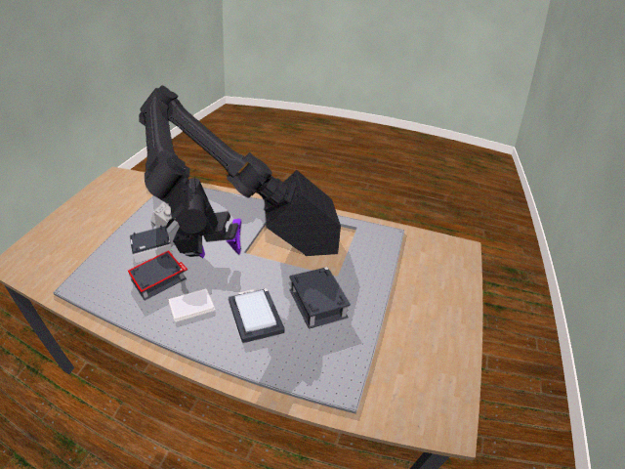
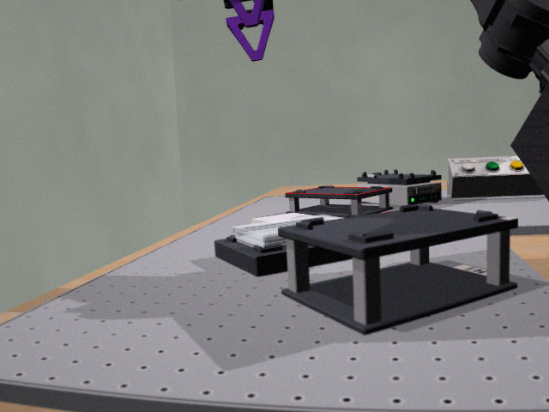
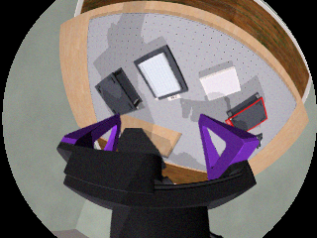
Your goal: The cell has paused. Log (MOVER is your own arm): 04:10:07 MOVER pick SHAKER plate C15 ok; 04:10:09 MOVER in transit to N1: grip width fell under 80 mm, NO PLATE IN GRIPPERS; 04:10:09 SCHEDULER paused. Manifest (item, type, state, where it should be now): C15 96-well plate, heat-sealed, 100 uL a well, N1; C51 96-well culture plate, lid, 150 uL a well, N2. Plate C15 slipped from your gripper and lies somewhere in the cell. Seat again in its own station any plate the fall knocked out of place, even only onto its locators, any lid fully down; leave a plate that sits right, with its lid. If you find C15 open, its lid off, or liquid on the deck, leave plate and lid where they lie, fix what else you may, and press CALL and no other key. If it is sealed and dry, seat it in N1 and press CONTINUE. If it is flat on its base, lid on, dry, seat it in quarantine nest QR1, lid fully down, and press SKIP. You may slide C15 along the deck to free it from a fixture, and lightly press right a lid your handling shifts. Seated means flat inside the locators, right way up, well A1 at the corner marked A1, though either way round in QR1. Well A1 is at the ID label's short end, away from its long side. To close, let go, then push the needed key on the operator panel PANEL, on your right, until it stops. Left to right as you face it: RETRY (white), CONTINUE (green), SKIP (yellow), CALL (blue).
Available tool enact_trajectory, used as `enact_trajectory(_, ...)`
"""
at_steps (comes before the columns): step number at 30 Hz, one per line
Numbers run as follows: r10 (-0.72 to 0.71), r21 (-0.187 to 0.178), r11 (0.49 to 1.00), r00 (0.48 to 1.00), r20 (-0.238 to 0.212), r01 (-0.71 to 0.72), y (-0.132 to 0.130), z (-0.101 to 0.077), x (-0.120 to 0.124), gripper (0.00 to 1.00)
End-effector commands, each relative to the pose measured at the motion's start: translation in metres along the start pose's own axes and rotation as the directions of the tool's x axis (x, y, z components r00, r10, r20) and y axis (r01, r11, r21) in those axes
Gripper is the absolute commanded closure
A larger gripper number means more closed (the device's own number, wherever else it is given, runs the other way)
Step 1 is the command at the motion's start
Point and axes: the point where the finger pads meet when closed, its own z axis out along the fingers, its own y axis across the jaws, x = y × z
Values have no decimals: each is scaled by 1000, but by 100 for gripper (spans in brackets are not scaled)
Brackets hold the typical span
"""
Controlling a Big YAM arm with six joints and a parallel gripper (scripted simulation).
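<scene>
Our pincer (image 1: 220, 237) hangs high above the grey deck (image 1: 312, 363), jaws spread fully apart, nothing between the purple fingers. In the exterior view only the finger tips show at the top edge, well clear of every fixture.

Below and ahead of the pincer in the wrist view:
- a white plate (image 1: 190, 305) lies flat on the bare deck, outside any nest, just beside the red-rimmed nest. We take this for C15. Top looks plain white; we cannot tell seal or lid from these views, and see no wet patch around it.
- red-rimmed nest (image 1: 156, 271) on legs, closest to the pincer on that side, top bare.
- low black nest (image 1: 256, 313) carrying a clear-lidded plate (image 1: 256, 310), farther out past the white plate. It looks square inside the locators in the top view; we cannot tell whether the lid is fully down.
- raised dark nest (image 1: 319, 295) on grey posts, farthest out to the other side, top bare.

Near the arm's lower links: the shaker (image 2: 401, 186) with a green light, top bare, and beside it the operator panel (image 2: 490, 177), where white, green and yellow keys show and the fourth is hidden behind the arm.

The pincer touches nothing.
</scene>
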Motion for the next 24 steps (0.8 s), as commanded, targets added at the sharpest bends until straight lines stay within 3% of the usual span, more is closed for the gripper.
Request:
enact_trajectory(1, 60, 22, 998, 998, 24, -61, -21, -7, 13, 0)
enact_trajectory(2, 59, 36, 998, 997, 41, -61, -19, -9, 17, 0)
enact_trajectory(6, 72, 37, 997, 997, 32, -74, -36, -5, 32, 0)
enact_trajectory(8, 88, 74, 993, 994, 64, -92, -37, -7, 40, 0)
enact_trajectory(14, 86, 76, 993, 995, 53, -90, -53, -2, 56, 0)
enact_trajectory(16, 116, 111, 986, 989, 88, -126, -53, -3, 64, 0)
enact_trajectory(20, 127, 114, 984, 989, 77, -135, -69, 3, 81, 0)
enact_trajectory(22, 141, 146, 977, 983, 115, -157, -68, 3, 89, 0)
enact_trajectory(24, 161, 151, 973, 982, 104, -175, -79, 8, 98, 0)
